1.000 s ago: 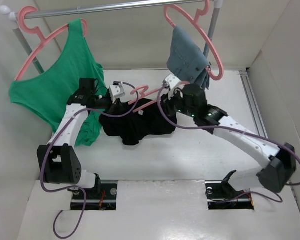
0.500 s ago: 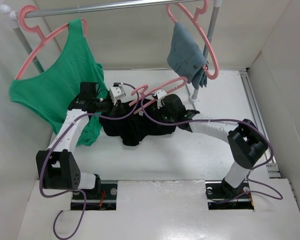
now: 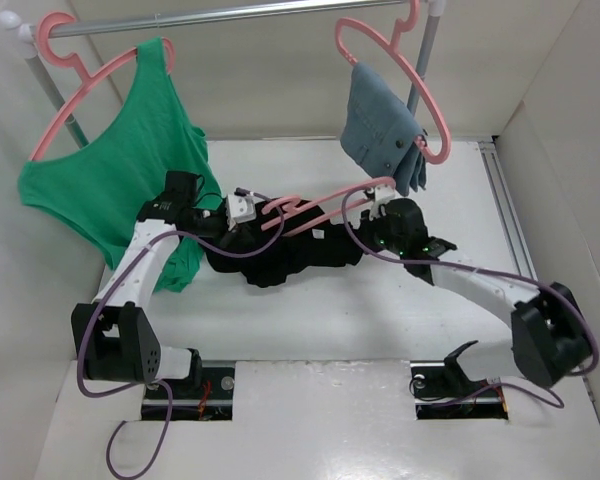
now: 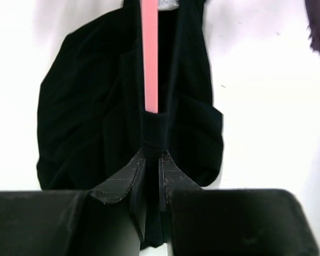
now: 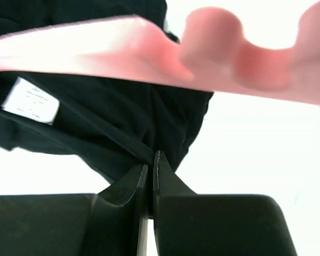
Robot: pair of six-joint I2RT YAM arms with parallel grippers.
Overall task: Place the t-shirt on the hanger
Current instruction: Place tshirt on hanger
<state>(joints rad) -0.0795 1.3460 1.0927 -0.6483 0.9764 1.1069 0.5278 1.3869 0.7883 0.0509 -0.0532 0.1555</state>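
The t-shirt (image 3: 280,262) lies bunched mid-table, the hanger (image 3: 360,188) across it, long axis 8 to 2 o'clock. My left gripper (image 4: 152,158) pinches cloth, the bar dead ahead at 12; my right gripper (image 5: 151,160) clamps cloth beneath the 2 o'clock end.

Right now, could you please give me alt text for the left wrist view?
The left gripper is pinched shut on a fold of the black t-shirt, which lies bunched on the white table. The bar of a pink hanger runs from the top edge down into the cloth just ahead of the jaws.
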